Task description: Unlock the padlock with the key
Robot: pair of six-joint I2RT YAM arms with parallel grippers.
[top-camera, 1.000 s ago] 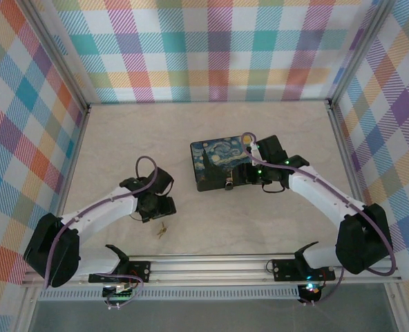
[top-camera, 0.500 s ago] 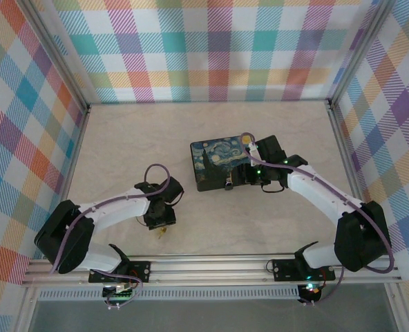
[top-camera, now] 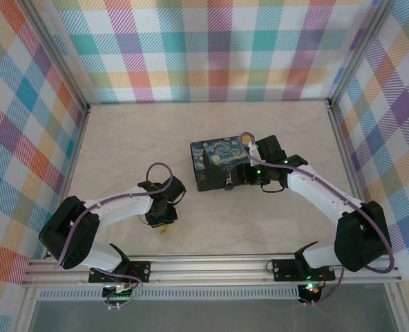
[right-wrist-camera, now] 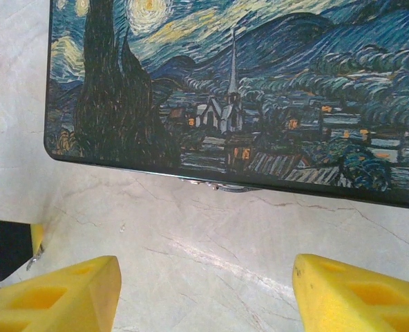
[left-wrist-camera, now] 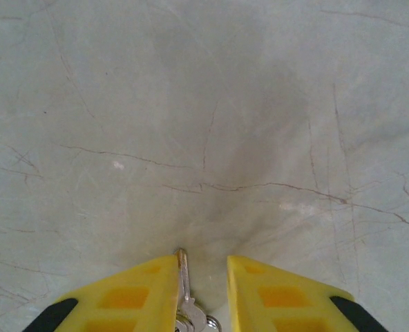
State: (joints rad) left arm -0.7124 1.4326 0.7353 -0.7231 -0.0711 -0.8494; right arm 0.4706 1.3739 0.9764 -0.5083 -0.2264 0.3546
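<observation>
L gripper point(left-wrist-camera: 202, 271) is down at the pale veined stone-look table point(left-wrist-camera: 211, 104), near-edge side, w/ its yellow tips either side of the thin grey metal key bunch point(left-wrist-camera: 183, 273). Key shaft lies against the finger point(left-wrist-camera: 132, 297) on the left of the wrist view, sliver of table showing btw it & the other one. Jaws are narrowed to a slot, not clamped on it.

R gripper point(right-wrist-camera: 204, 266) is spread wide, nothing btw its pads, facing the black box w/ blue swirling-night painted lid point(right-wrist-camera: 260, 90).

Small silvery-brass padlock point(top-camera: 228, 184) sits at mid front edge of box. In R wrist view a bit of metal peeks under the lid rim, shackle not readable. Key & padlock well apart
</observation>
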